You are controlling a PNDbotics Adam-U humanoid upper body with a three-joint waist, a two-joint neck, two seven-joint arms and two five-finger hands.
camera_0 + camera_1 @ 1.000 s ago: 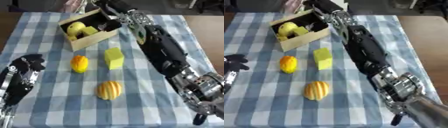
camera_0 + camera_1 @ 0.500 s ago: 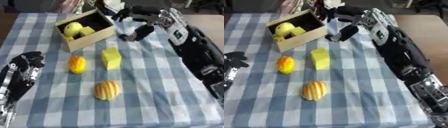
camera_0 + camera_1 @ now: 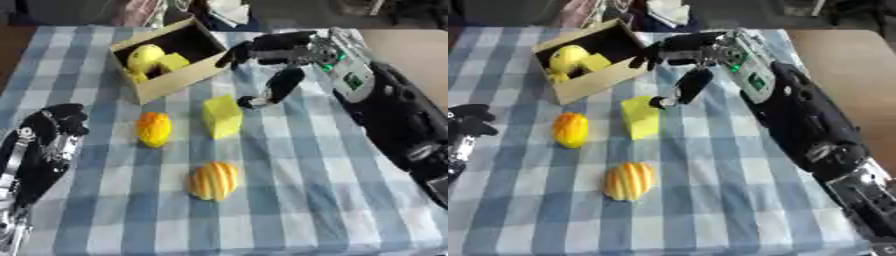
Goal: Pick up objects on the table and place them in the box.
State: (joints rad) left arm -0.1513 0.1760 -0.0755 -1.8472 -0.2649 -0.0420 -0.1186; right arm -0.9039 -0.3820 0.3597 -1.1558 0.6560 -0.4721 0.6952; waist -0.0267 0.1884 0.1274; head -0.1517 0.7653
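Right hand [image 3: 278,60] hovers with its fingers [image 3: 282,86] spread, holding nothing, just above the yellow block [image 3: 222,116], presumably to grasp it. The block stands near the box [image 3: 171,82], long axis roughly along the surface's depth. Left hand [image 3: 54,131] idles, its fingers curled, empty.

Open tan cardboard box [image 3: 171,82] at 11 o'clock on the table, set askew, holding a yellow round fruit [image 3: 145,55] and a small yellow block [image 3: 172,62]. Yellow foam-like cube [image 3: 222,116] upright near centre, at 5 o'clock from box. Orange oval fruit [image 3: 154,129] just at its 9 o'clock. Orange-and-yellow striped rounded bread roll [image 3: 214,180] at 6 o'clock, apart from both.
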